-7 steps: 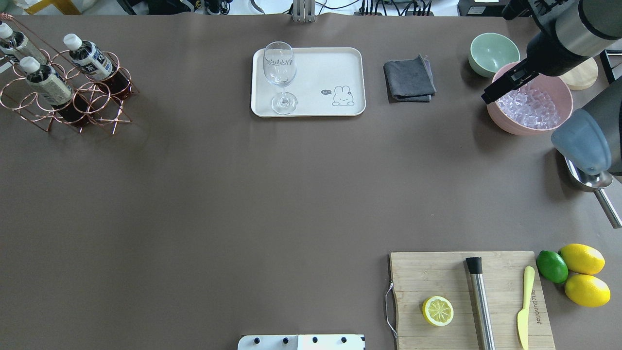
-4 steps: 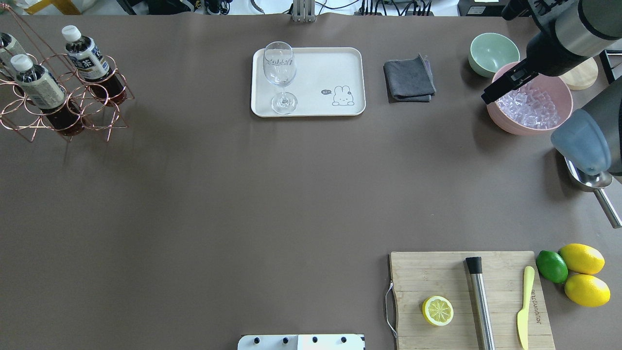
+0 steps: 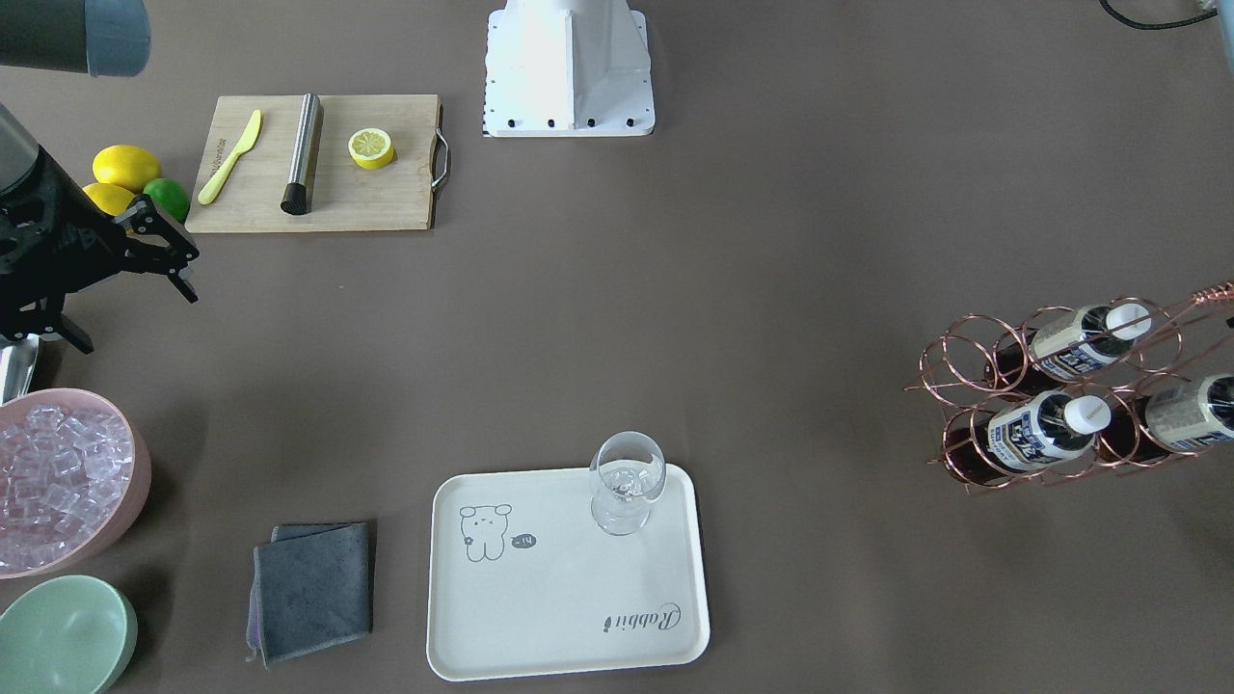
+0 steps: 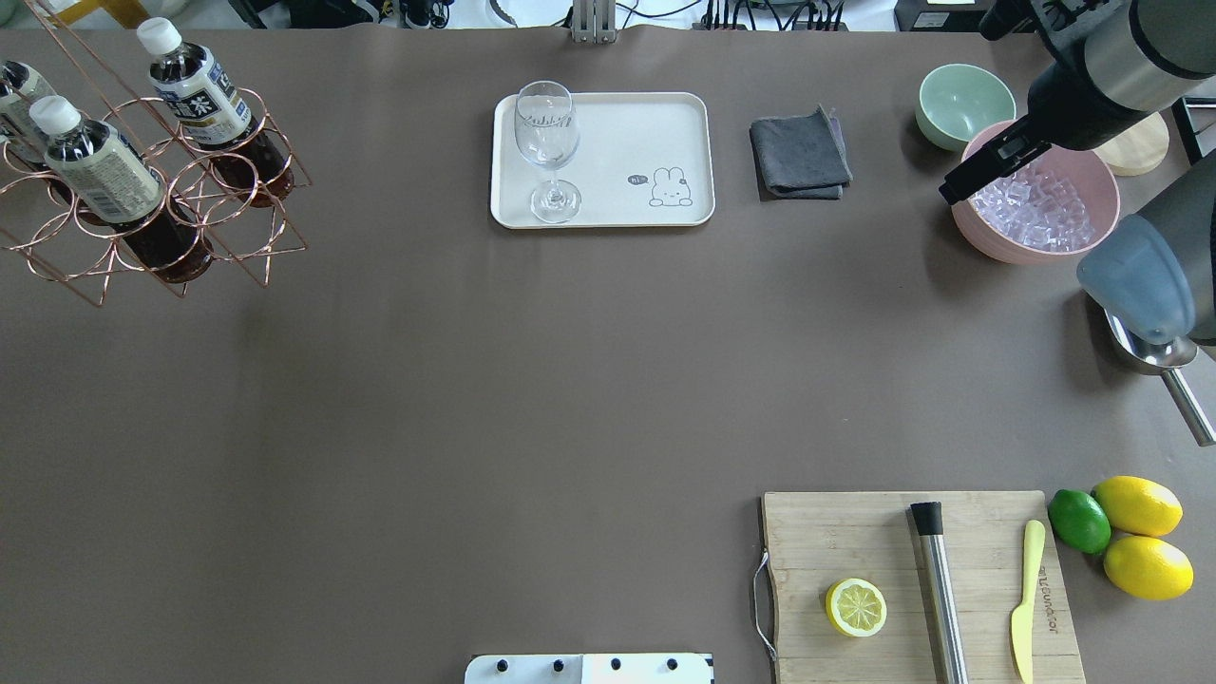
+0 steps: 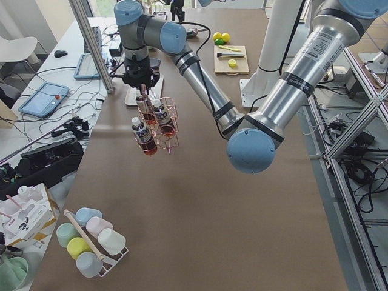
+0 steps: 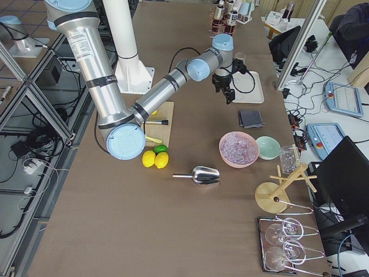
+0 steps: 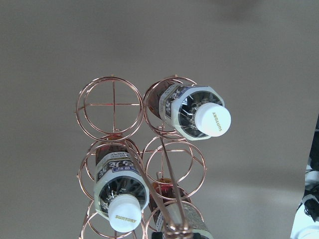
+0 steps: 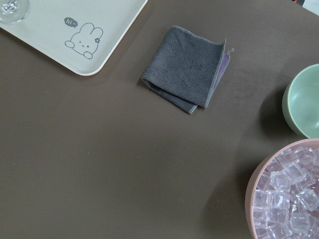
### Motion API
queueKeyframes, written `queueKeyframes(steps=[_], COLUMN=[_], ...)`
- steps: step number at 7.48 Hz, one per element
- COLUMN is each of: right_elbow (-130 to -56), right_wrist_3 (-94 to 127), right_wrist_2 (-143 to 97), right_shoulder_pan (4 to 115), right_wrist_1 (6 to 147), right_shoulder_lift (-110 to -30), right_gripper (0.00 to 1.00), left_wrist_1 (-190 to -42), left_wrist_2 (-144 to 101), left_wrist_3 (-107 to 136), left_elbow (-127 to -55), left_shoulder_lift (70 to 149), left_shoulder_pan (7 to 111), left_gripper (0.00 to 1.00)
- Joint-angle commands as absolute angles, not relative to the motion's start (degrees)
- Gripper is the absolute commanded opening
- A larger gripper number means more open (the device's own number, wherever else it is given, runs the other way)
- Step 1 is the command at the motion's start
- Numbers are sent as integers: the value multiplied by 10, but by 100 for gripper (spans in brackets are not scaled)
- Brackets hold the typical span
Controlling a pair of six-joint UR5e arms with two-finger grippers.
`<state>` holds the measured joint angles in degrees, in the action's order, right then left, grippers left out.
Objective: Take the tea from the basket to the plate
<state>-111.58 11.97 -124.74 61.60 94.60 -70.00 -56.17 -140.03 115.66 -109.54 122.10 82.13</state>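
The copper wire basket hangs above the table at the far left with three tea bottles in it, two of them standing out. In the exterior left view the left gripper is at the basket's handle above the basket; it is closed on the handle. The left wrist view looks down on the bottles and rings. The cream plate lies at the table's far middle, apart from the basket. My right gripper is open and empty beside the pink bowl.
A wine glass stands on the plate's left part. A grey cloth, a green bowl and a pink bowl of ice lie to the right. A cutting board, lemons, a lime and a metal scoop are at the near right.
The basket with its bottles has risen toward the overhead camera and shifted a little to the right, after swinging left. The right arm has not moved.
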Motion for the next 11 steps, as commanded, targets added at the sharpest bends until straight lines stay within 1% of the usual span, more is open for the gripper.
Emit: queueKeyframes(steps=[1, 3, 4, 5, 7, 9, 11], right_elbow=[-1115, -1113, -1111, -1112, -1112, -1112, -1113], right_wrist_3=[120, 120, 120, 120, 120, 120, 120], right_wrist_2=[-1248, -1248, -1246, -1246, -1247, -1246, -1247], right_shoulder_pan=[613, 612, 611, 612, 611, 610, 607], right_wrist_1=[946, 946, 946, 945, 945, 945, 945], right_shoulder_lift=[-700, -701, -702, -707, -707, -707, -707], right_gripper=[100, 100, 100, 100, 100, 100, 100], left_wrist_1=[-527, -535, -539, -547, -616, -654, -654], left_wrist_2=[-1419, -1421, -1416, -1416, -1395, -1394, -1394], left_wrist_3=[1226, 1286, 1327, 1363, 1480, 1525, 1540], left_elbow=[-1136, -1146, -1162, -1164, -1160, -1151, -1164], left_shoulder_lift=[1265, 1294, 1307, 1319, 1337, 1347, 1351], left_shoulder_pan=[797, 765, 743, 694, 631, 605, 586], left_gripper=[0, 0, 0, 0, 0, 0, 0])
